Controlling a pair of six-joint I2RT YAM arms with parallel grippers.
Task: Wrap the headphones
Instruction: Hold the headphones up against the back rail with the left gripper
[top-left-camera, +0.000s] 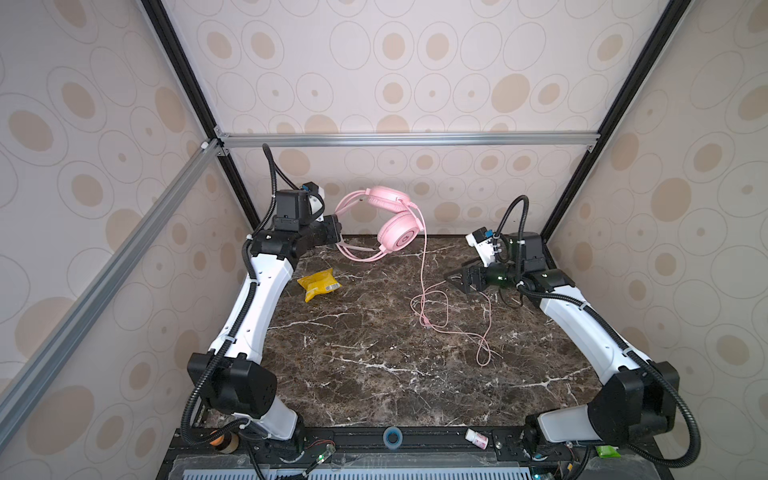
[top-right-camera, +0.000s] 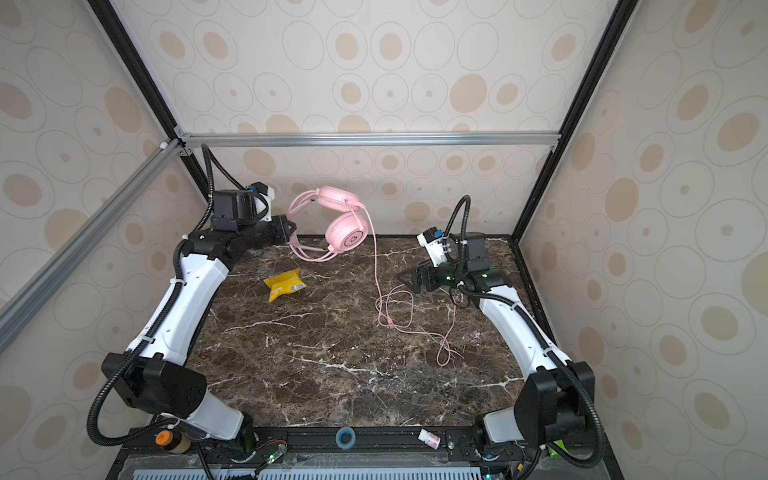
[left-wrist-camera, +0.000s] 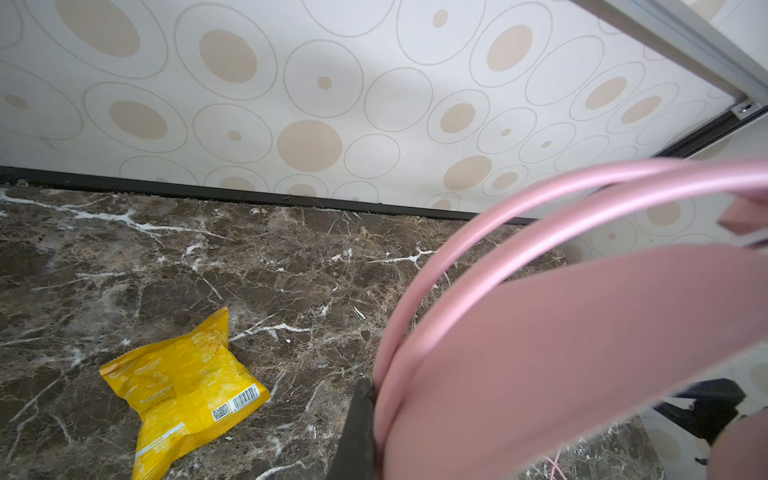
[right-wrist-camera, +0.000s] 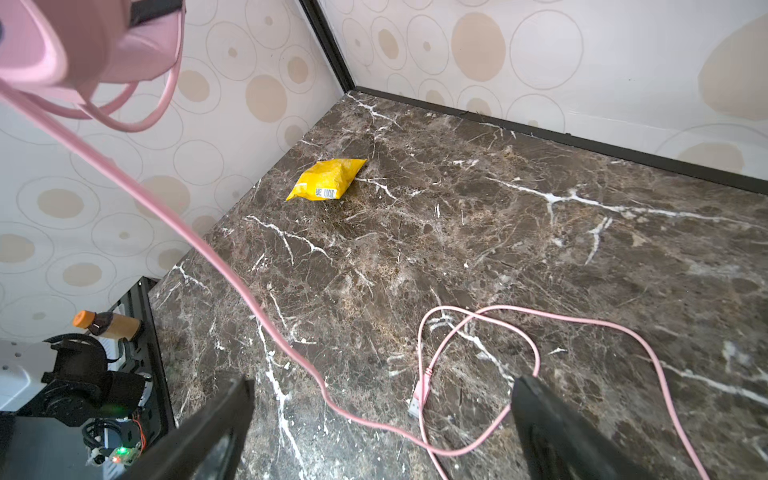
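Right claw (right-wrist-camera: 382, 380) hangs wide over the cable (right-wrist-camera: 153, 203); we should pinch near the plug (right-wrist-camera: 415, 401) while left claw (top-left-camera: 336, 232) clamps the headphones (top-left-camera: 399, 235).

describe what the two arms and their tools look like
Both arms match: the left arm and right arm have glossy white curved shells between chunky matte black joint housings. A black ribbed hose runs along each, held by white zip ties. The left tool and right tool are black, with flat wedge-shaped fingers.
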